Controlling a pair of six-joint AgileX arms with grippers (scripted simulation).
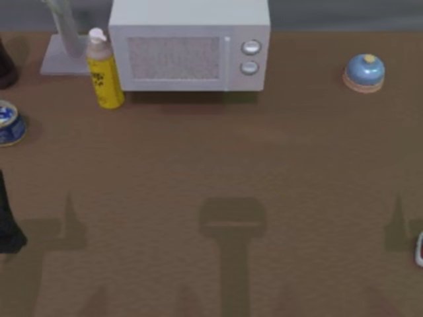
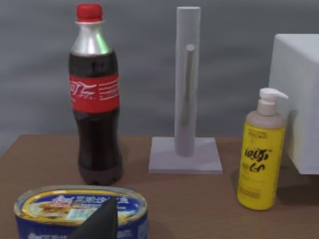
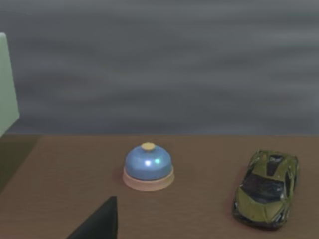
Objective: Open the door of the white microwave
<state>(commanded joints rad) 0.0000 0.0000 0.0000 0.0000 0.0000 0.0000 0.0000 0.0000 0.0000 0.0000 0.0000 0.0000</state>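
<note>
The white microwave (image 1: pixel 190 45) stands at the back middle of the table, facing the front. Its door (image 1: pixel 173 58), with a speckled grey mesh window, lies flush with the front, shut. Two silver knobs (image 1: pixel 250 47) sit one above the other to the door's right. A white side of the microwave (image 2: pixel 296 99) shows in the left wrist view, and a pale edge of the microwave (image 3: pixel 7 84) in the right wrist view. My left arm (image 1: pixel 8 228) is parked low at the left edge, far from the door. A black part of my left gripper (image 2: pixel 102 224) shows before a can. My right gripper (image 3: pixel 102 221) is parked at the right, holding nothing visible.
A yellow pump bottle (image 1: pixel 104 71) stands just left of the microwave, touching or nearly so. Behind it is a grey stand with a post (image 2: pixel 186 124). A cola bottle (image 2: pixel 95 94) and a blue can (image 1: pixel 8 123) are at the left. A blue bell (image 1: pixel 364 71) and an olive toy car (image 3: pixel 266 188) are at the right.
</note>
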